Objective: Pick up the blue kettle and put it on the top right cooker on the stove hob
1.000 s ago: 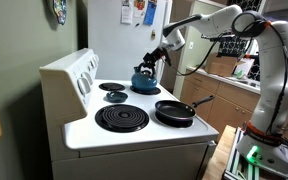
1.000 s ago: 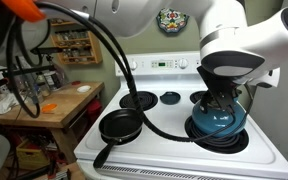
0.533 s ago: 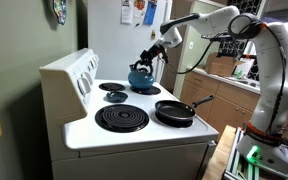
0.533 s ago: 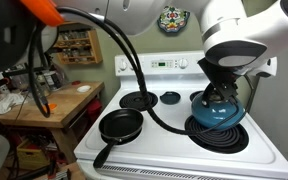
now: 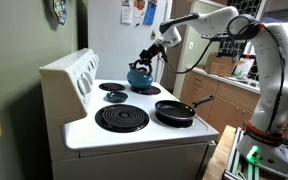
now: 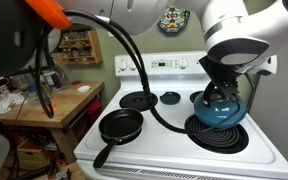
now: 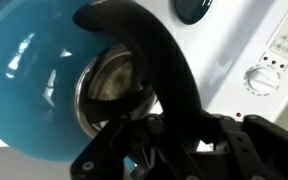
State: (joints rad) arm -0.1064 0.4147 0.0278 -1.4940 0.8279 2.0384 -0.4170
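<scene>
Carrying is the step in hand: the black Robotiq gripper [image 5: 151, 59] at the end of the white arm is clamped on the dark arched handle of the rounded glossy blue kettle [image 5: 141, 78], and the wrist view shows that handle running straight into the closed fingers. In both exterior views the kettle hangs upright over the large black spiral coil [image 6: 224, 143] at the front right of the white electric stove hob [image 5: 79, 128]. It looks just clear of the coil, though the gap under its base is too thin to be sure of. The goal, the small round black coil burner [image 5: 111, 87] at the back right, lies near the raised white back panel [image 6: 169, 64] and appears bare. A black frying pan [image 6: 119, 125] sits at the front left, well apart from the path. By my reading, the next move calls for a little more height and then a short travel toward the back panel with the kettle kept level. Its base should be centred over the small burner and lowered until it rests flat, and only then should the jaws open. The chief risk is setting it down off-centre or brushing the panel.
</scene>
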